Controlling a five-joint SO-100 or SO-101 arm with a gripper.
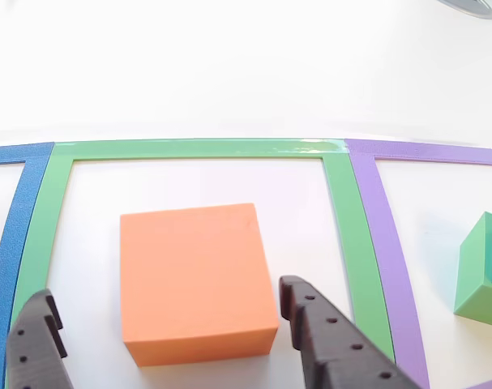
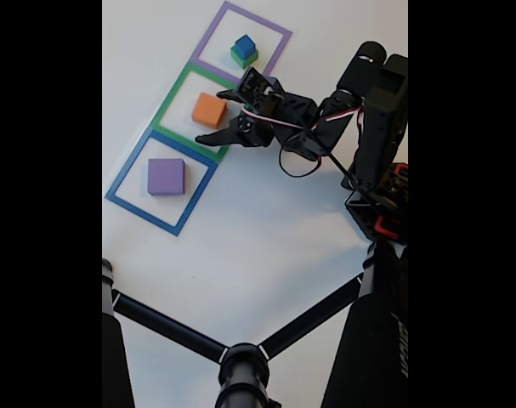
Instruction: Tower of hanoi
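Observation:
The orange block (image 1: 193,279) lies inside the green square outline (image 1: 197,149). My gripper (image 1: 164,292) is open, with one black finger on each side of the block's near end and apart from it. In the fixed view the gripper (image 2: 210,117) reaches over the orange block (image 2: 208,110). The purple block (image 2: 166,176) lies flat in the blue outline (image 2: 121,183). The blue cube (image 2: 244,44) sits on the green block (image 2: 243,59) inside the purple outline (image 2: 208,30). That green block (image 1: 479,271) also shows at the right edge of the other view.
The arm's base (image 2: 381,204) stands at the right of the white table, with a looping cable beside it. Black tripod legs (image 2: 232,357) cross the bottom of the fixed view. A purple outline bar (image 1: 387,243) separates the orange block from the green one.

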